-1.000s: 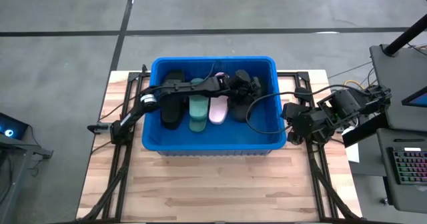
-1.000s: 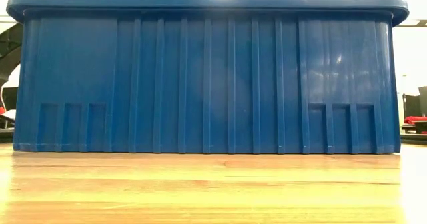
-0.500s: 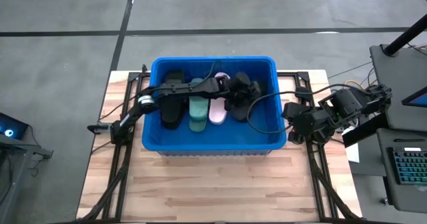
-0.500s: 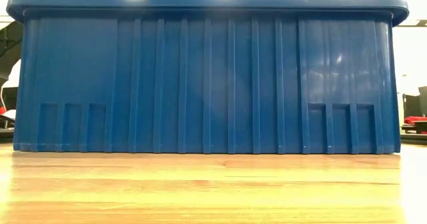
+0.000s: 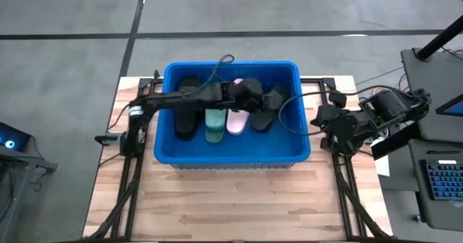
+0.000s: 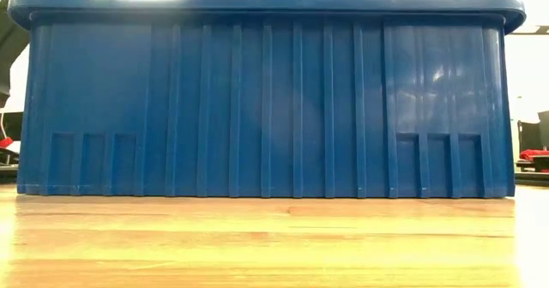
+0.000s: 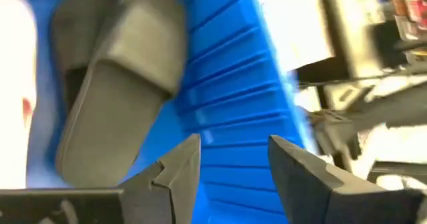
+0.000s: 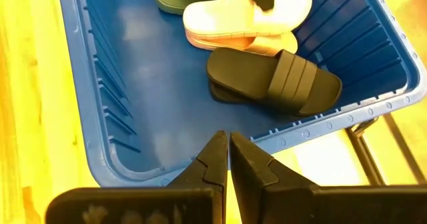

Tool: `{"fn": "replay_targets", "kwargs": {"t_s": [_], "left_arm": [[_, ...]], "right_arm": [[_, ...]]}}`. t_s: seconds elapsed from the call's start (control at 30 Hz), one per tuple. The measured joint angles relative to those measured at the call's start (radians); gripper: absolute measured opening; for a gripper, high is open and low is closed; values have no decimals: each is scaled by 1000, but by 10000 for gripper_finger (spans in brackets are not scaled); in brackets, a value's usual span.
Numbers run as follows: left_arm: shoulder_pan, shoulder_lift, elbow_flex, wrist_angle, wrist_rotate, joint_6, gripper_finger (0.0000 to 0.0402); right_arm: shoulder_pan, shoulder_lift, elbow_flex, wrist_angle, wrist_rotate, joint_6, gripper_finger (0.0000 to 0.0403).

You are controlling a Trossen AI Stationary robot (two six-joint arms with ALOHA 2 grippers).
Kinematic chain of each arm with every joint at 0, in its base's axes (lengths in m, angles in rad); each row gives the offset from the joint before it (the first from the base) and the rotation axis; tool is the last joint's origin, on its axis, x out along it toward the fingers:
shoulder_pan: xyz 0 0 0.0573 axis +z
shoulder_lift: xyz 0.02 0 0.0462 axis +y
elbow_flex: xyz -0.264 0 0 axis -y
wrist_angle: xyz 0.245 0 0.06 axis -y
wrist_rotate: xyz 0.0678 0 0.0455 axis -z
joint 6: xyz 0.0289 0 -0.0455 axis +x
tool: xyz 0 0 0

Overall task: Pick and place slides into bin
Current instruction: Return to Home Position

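The blue bin (image 5: 231, 150) stands mid-table and fills the low view (image 6: 266, 99). On its floor lie several slides side by side: a black one (image 5: 186, 113), a green one (image 5: 214, 124), a pink one (image 5: 236, 120) and a second black one (image 5: 262, 120). My left gripper (image 5: 273, 98) hangs open above that right-hand black slide (image 7: 110, 111), near the bin's right wall (image 7: 227, 84), with nothing between its fingers (image 7: 233, 167). My right gripper (image 8: 229, 151) is shut and empty. It waits beyond the bin's right rim (image 5: 320, 118), looking down at the black slide (image 8: 273, 77) and the pink slide (image 8: 247, 17).
The bin takes up most of the table's far half. Bare wooden tabletop (image 5: 231, 199) stretches in front of it. A desk with a keyboard (image 5: 441, 181) stands past the table's right edge. Cables from the arms run over the bin's right rim.
My left gripper has risen from the right-hand black slide, drawn back a little toward the table's left and rolled about its own axis, its fingers staying apart. The black slide stays on the bin floor. My right arm has shifted slightly toward the table's right edge.
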Motion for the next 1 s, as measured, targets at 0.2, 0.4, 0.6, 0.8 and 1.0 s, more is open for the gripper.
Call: {"fn": "replay_targets", "kwargs": {"t_s": [0.2, 0.4, 0.6, 0.8, 1.0], "left_arm": [[-41, -138, -48, 0, -67, 254, 160], [-96, -293, -284, 52, -178, 284, 160], [-136, -484, -661, 546, -188, 355, 160], [-172, -609, -970, 1073, -187, 507, 160], [-185, -701, -1128, 1257, -164, 577, 160]], "right_arm": [[2, -34, 0, -1, -3, 50, 8], [12, -87, -55, 1, -39, 61, 8], [36, -156, -151, 12, -54, 101, 8], [36, -214, -186, 30, -80, 150, 8], [36, -264, -200, 78, -80, 204, 8]]}}
